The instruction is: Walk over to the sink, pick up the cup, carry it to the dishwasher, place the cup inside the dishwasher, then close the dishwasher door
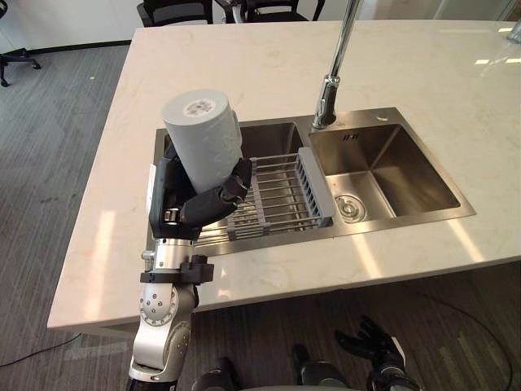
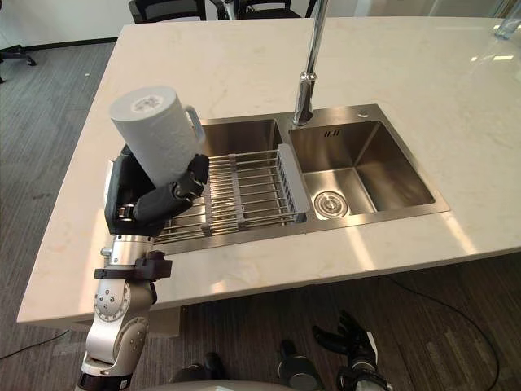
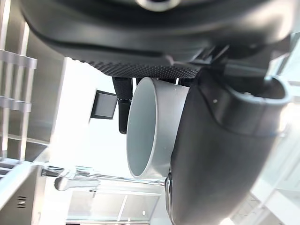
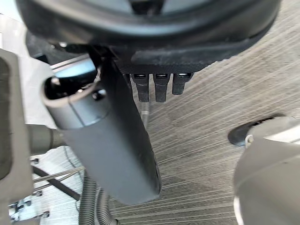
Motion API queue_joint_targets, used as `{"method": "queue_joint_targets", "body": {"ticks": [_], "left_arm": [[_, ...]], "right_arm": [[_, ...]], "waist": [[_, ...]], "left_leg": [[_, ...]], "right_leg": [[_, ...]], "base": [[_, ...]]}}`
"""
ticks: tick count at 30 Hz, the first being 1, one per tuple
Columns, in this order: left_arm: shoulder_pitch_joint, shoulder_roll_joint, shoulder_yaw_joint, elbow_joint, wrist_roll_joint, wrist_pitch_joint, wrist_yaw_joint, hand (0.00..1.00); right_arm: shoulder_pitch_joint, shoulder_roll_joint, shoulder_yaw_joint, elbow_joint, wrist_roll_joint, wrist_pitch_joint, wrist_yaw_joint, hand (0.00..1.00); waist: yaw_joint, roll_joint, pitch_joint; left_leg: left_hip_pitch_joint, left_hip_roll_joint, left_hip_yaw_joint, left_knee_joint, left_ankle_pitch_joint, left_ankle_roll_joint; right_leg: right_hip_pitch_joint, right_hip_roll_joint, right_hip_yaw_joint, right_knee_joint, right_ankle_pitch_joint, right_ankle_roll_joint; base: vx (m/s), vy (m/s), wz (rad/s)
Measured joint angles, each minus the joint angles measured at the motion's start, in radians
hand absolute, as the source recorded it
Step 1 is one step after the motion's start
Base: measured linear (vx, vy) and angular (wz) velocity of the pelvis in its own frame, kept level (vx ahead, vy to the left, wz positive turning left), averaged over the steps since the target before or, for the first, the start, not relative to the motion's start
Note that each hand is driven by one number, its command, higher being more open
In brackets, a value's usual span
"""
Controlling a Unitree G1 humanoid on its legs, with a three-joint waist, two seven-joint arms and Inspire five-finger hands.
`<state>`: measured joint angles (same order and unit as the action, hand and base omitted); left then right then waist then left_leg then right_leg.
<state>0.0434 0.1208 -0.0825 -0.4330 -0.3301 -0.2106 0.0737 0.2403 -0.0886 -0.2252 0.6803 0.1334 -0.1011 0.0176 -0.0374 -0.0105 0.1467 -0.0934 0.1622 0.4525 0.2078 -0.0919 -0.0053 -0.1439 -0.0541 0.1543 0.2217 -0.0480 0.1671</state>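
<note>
Left hand [image 1: 183,204] wrapped tight round grey cup [image 1: 203,134], base-up, held above sink [image 1: 407,163] left basin, clear for carry-off. Right hand [image 1: 378,346] slack, empty, below sink level.

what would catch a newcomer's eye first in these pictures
The grey cup stands out first, held up in the left hand, whose fingers curl round it over the left end of the steel sink. Next comes the wire rack lying across the left basin, with the tall tap behind the divider. The right hand hangs low over the carpet.
</note>
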Motion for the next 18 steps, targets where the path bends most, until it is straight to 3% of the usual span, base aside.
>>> {"method": "queue_joint_targets", "body": {"ticks": [1, 3, 5, 7, 8, 9, 11, 13, 14, 15, 18], "left_arm": [[-0.003, -0.009, 0.008, 0.008, 0.0, -0.006, 0.001, 0.3], [0.023, -0.027, 0.021, 0.01, -0.003, -0.009, 0.007, 0.3], [0.025, -0.025, 0.037, 0.009, -0.003, -0.018, 0.01, 0.3], [0.022, -0.032, 0.033, 0.004, -0.003, -0.019, 0.011, 0.3], [0.018, -0.032, 0.032, 0.004, -0.003, -0.019, 0.01, 0.3], [0.01, -0.033, 0.03, 0.005, -0.003, -0.017, 0.01, 0.3], [0.016, -0.039, 0.013, 0.012, -0.003, -0.006, 0.014, 0.3], [0.007, -0.031, -0.016, 0.012, -0.003, -0.006, 0.014, 0.3], [0.001, -0.03, -0.036, 0.005, -0.003, -0.008, 0.014, 0.3], [0.0, -0.029, -0.061, -0.001, -0.004, -0.01, 0.013, 0.3], [-0.023, -0.028, -0.122, 0.001, -0.005, -0.011, 0.003, 0.3]], "right_arm": [[-0.004, 0.007, 0.002, 0.001, 0.0, 0.0, -0.001, 0.9], [0.015, 0.011, 0.021, 0.008, 0.001, -0.001, 0.004, 0.9], [0.005, 0.003, 0.036, 0.034, 0.001, -0.001, 0.007, 0.9], [-0.026, -0.004, 0.036, 0.044, 0.006, -0.001, 0.006, 0.9], [-0.035, -0.004, 0.036, 0.046, 0.012, -0.001, 0.006, 0.9], [-0.056, -0.008, 0.035, 0.051, 0.03, -0.002, 0.004, 0.9], [-0.074, -0.024, 0.035, 0.082, 0.044, -0.002, -0.008, 0.9], [-0.064, -0.023, 0.031, 0.093, 0.054, -0.002, -0.022, 0.9], [-0.056, -0.019, 0.012, 0.092, 0.063, -0.003, -0.029, 0.9], [-0.047, -0.022, 0.0, 0.086, 0.066, -0.003, -0.04, 0.9], [-0.026, -0.034, -0.005, 0.081, 0.066, -0.003, -0.044, 0.9]], "waist": [[-0.002, -0.005, 0.003], [0.013, -0.014, -0.005], [0.051, -0.028, -0.015], [0.077, -0.009, -0.025], [0.077, -0.011, -0.022], [0.07, -0.008, -0.001], [0.047, 0.021, 0.021], [0.036, 0.021, 0.025], [0.027, 0.012, 0.03], [0.024, 0.011, 0.031], [0.013, 0.012, 0.028]], "left_leg": [[0.0, -0.003, -0.01, 0.012, -0.001, 0.006], [0.004, -0.015, -0.035, 0.033, 0.002, 0.007], [-0.035, -0.021, -0.039, 0.066, 0.007, 0.004], [-0.105, -0.021, -0.056, 0.044, 0.061, 0.008], [-0.121, -0.021, -0.062, 0.044, 0.071, 0.01], [-0.146, -0.018, -0.084, 0.059, 0.086, 0.011], [-0.162, 0.006, -0.137, 0.082, 0.105, 0.003], [-0.171, 0.002, -0.203, 0.055, 0.155, -0.024], [-0.185, 0.002, -0.221, 0.089, 0.134, -0.003], [-0.19, 0.006, -0.216, 0.198, 0.065, 0.017], [-0.121, 0.041, -0.214, 0.362, -0.071, 0.005]], "right_leg": [[-0.023, -0.001, -0.016, 0.169, -0.08, -0.007], [-0.001, -0.003, -0.045, 0.427, -0.172, 0.02], [0.029, -0.01, -0.053, 0.372, -0.203, 0.0], [0.052, 0.003, -0.069, 0.194, -0.213, -0.018], [0.067, 0.004, -0.066, 0.151, -0.217, -0.038], [0.088, 0.011, -0.069, 0.093, -0.216, -0.105], [0.114, 0.044, -0.105, 0.075, -0.189, -0.125], [0.12, 0.048, -0.16, 0.07, -0.176, -0.149], [0.107, 0.038, -0.196, 0.074, -0.165, -0.166], [0.1, 0.028, -0.221, 0.076, -0.154, -0.174], [0.088, -0.004, -0.267, 0.075, -0.125, -0.173]], "base": [[-0.13, 0.0, 0.23], [-0.09, -0.051, 0.35], [-0.13, -0.113, 0.1], [-0.17, -0.072, 0.11], [-0.18, -0.093, 0.28], [-0.17, -0.085, 0.33], [-0.24, -0.11, 0.6], [-0.28, -0.116, 0.82], [-0.29, -0.066, 0.8], [-0.27, -0.048, 0.73], [-0.23, 0.083, 0.61]]}}
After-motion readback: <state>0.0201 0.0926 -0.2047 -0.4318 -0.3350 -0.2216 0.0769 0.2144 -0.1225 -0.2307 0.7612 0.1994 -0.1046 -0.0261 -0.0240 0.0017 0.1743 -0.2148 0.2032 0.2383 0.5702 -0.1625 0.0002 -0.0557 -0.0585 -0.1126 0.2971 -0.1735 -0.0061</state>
